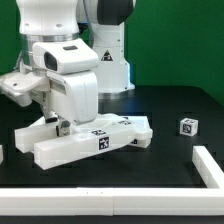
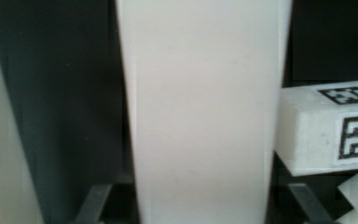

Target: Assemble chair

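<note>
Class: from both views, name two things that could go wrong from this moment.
1. The gripper pinches the long bar across its smooth faces; it could slip or swing when lifted.
2. A tagged part sits right beside the bar and may get dragged or knocked.

White chair parts (image 1: 78, 150), clustered flat

Matte white plastic chair (image 1: 70, 150); glossy arm (image 1: 68, 60)
</note>
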`<state>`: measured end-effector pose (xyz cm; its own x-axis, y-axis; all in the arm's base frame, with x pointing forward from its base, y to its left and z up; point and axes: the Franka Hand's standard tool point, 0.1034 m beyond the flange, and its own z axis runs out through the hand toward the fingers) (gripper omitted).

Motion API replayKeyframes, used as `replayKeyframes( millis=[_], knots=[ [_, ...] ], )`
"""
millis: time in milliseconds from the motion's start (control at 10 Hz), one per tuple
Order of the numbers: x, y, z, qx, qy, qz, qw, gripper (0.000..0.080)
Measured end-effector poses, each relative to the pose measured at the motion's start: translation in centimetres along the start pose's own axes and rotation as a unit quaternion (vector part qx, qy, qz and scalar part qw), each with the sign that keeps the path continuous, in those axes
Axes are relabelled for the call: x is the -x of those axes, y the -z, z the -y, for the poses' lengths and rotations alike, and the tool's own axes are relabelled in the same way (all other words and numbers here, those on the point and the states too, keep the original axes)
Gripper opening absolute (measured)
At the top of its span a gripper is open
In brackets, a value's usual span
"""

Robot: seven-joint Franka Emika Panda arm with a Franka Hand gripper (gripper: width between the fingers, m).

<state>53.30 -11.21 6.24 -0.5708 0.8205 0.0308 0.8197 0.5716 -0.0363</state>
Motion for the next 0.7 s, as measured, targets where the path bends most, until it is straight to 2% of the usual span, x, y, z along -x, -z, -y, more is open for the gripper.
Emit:
replayKeyframes(
  millis=[100, 300, 500, 700],
  knots=[
    [-0.2, -0.3, -0.2, -0.003, -0.02, -0.003, 1.0, 0.0284],
    [0.0, -2.6, -1.5, -0.016, -0.021, -0.016, 1.0, 0.0284],
    [0.3, -3.8, -0.8, -0.021, 0.0, -0.024, 1.0, 0.0284],
    [1.3, -3.9, 0.1, -0.018, 0.042, -0.024, 0.999, 0.0284]
  ],
)
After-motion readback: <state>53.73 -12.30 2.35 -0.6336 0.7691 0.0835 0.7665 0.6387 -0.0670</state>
